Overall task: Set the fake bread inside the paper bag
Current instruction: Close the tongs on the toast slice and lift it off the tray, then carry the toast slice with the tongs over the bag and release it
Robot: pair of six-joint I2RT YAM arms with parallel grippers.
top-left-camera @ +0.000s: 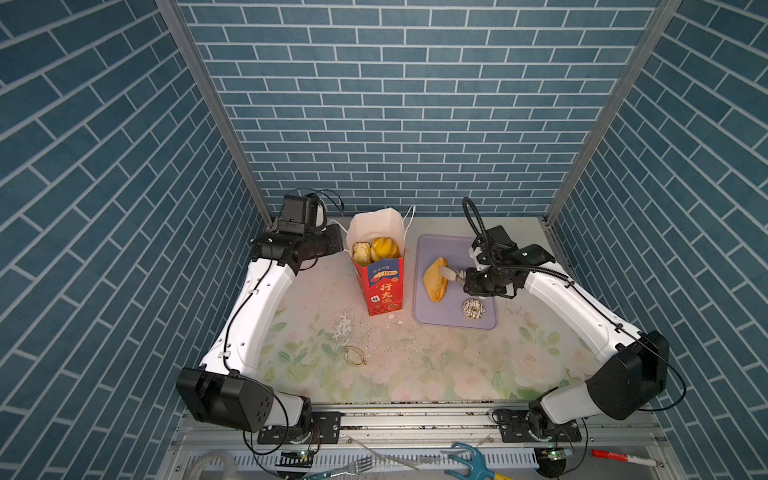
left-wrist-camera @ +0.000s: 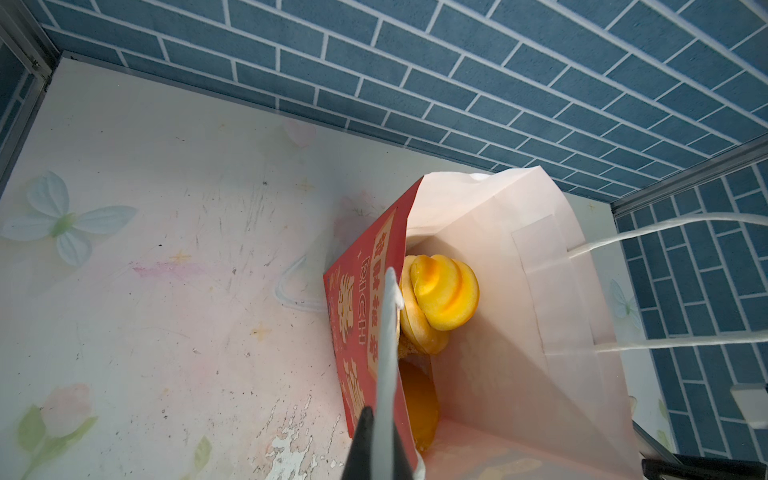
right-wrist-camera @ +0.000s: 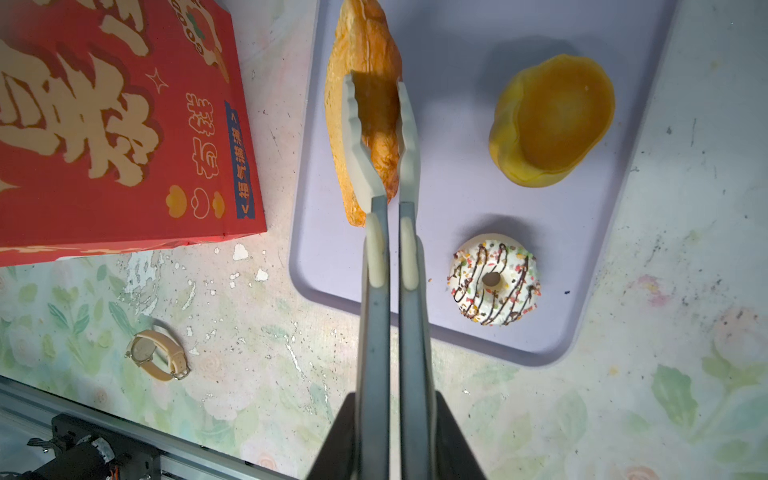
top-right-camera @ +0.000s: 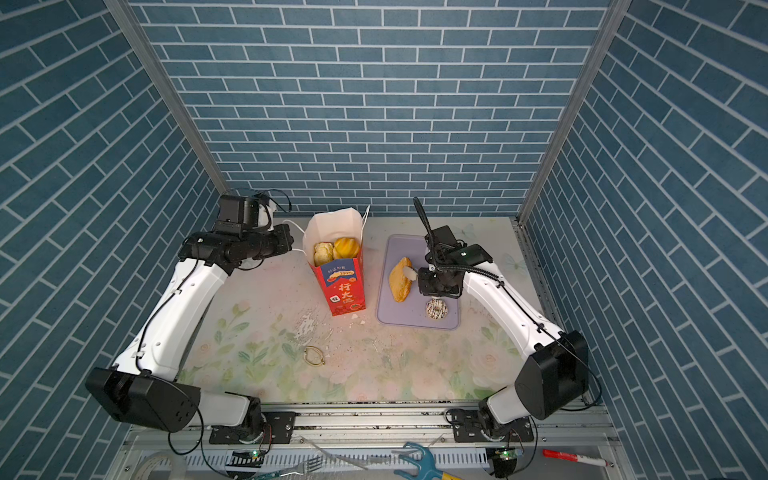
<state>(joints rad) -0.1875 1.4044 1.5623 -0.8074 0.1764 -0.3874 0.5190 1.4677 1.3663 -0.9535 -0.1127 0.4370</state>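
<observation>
Now the right gripper is clamped on the loaf, its long axis running past the jaws toward the back wall. Beside it, a drizzled doughnut and yellow roll are left on the tray. Leftward, several pastries are already held in the paper bag, at whose wall the left gripper is closed.
</observation>
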